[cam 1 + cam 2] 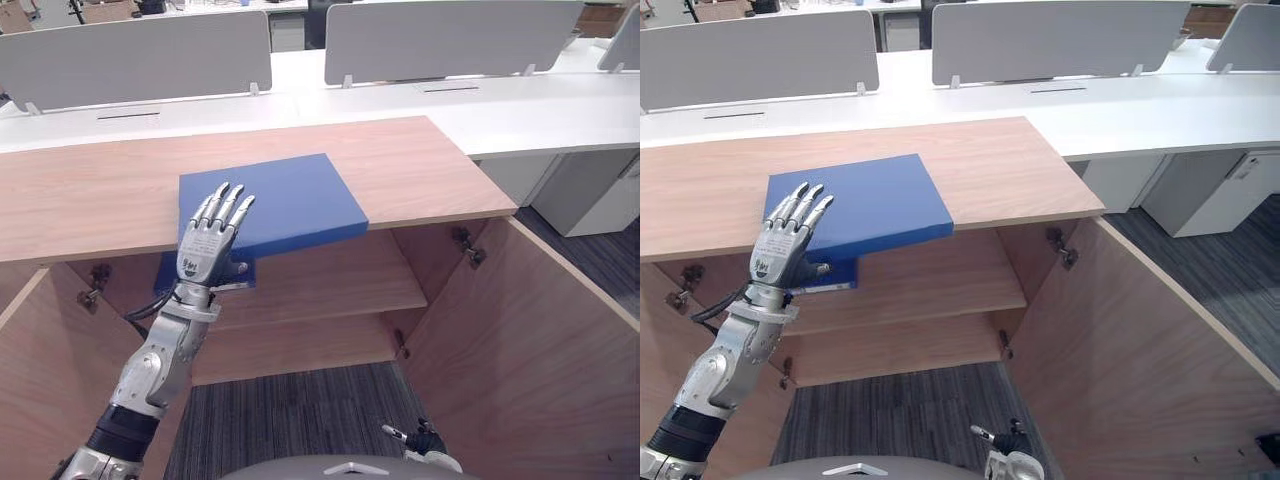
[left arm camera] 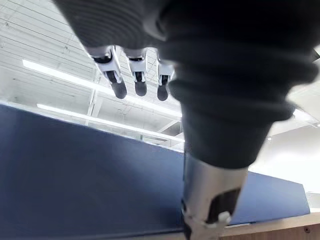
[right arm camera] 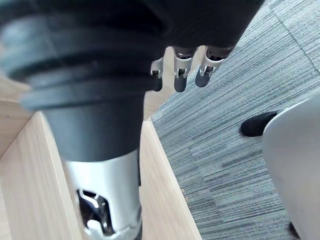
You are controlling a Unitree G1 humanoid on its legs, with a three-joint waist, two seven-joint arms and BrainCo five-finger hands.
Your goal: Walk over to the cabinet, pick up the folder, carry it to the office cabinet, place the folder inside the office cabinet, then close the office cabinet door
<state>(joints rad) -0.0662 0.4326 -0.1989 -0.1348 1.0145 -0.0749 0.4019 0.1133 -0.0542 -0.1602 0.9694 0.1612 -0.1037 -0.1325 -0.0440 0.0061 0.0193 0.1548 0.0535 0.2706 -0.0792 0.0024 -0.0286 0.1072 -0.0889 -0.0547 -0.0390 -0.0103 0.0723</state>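
Blue folder [image 1: 285,200] lies flat on the top board of the wooden cabinet [image 1: 430,160], towards its left half, with the near edge overhanging the front of the board. A second blue folder lies inside the cabinet, below the near left corner.

Left hand [image 1: 203,250] is at that same corner, back of the hand up, its fingers [image 2: 117,87] straight and spread over the folder's upper face. The thumb points sideways at the front edge; whether it presses there cannot be told. No curl round the folder is seen.

Right hand [image 1: 425,440] hangs low, over the grey carpet floor [image 1: 290,410], well apart from the folder. Its fingers [image 3: 180,80] are relaxed and hold nothing.

Both cabinet doors stand open; the right door [image 1: 520,340] swings out towards the viewer. A wooden shelf [image 1: 320,280] shows inside, with the second folder at its left.

Behind the cabinet: white tabletop [image 1: 520,110] with grey divider panels [image 1: 450,40]
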